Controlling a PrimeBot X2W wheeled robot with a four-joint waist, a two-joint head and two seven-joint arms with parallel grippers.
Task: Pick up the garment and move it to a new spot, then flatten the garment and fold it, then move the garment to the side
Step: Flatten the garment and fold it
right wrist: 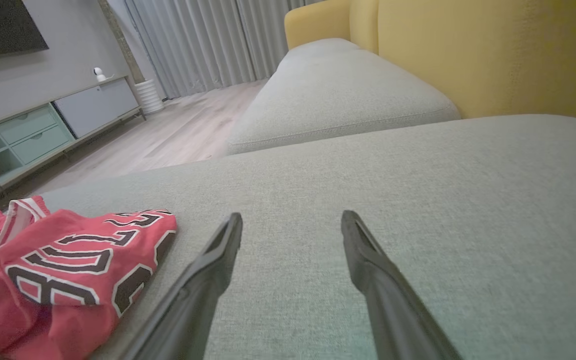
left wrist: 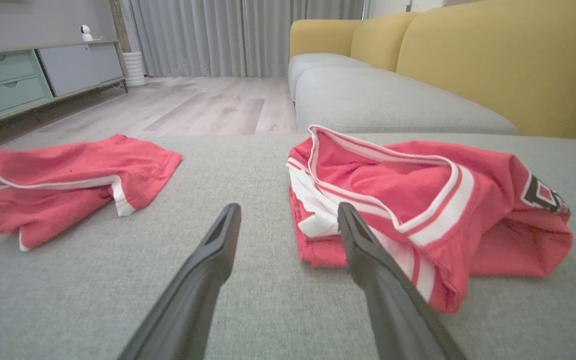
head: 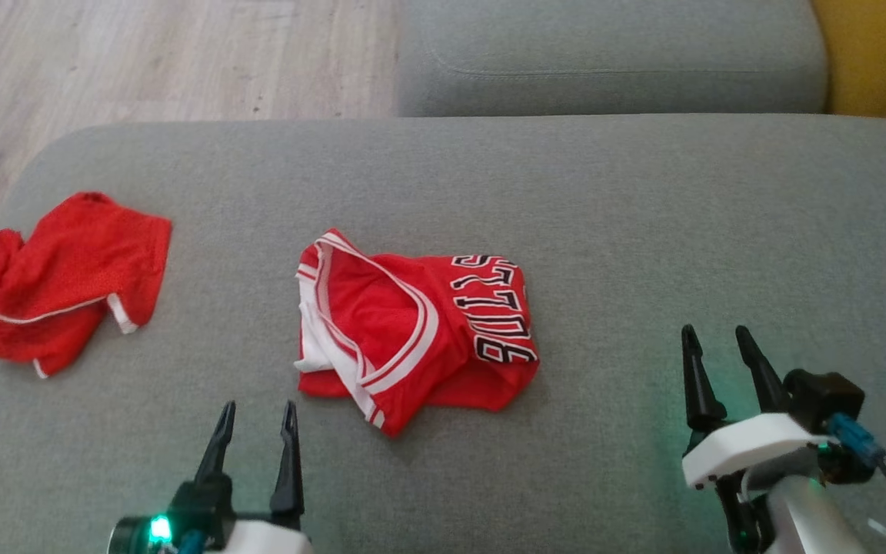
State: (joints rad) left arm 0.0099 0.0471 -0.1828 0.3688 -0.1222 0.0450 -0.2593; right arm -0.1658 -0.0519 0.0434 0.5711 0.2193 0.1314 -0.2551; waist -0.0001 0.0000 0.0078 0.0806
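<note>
A pair of red shorts lies near the left edge of the grey seat cushion. The shorts are bunched and doubled over, with a thin white stripe and white trim at a leg hem.

The left gripper hovers at the near edge of the cushion, just left of the jersey. Its two dark fingers are spread apart and hold nothing. In the left wrist view the same gripper points at the jersey's left edge, with the right finger's tip in front of the cloth.

The red jersey sits about the middle of the cushion, somewhat nearer the near edge, well apart from the shorts. It is a loose, rumpled heap of mesh fabric. A band of white-and-red striped trim loops across its left half. Black letters edged in white run along its right side, and some white cloth shows at its left edge.

The right gripper is over bare cushion, right of the jersey and apart from it. Its fingers are parted and empty.

Counted: one jersey, one pair of shorts, two grippers, and a second grey cushion beyond the far edge.
</note>
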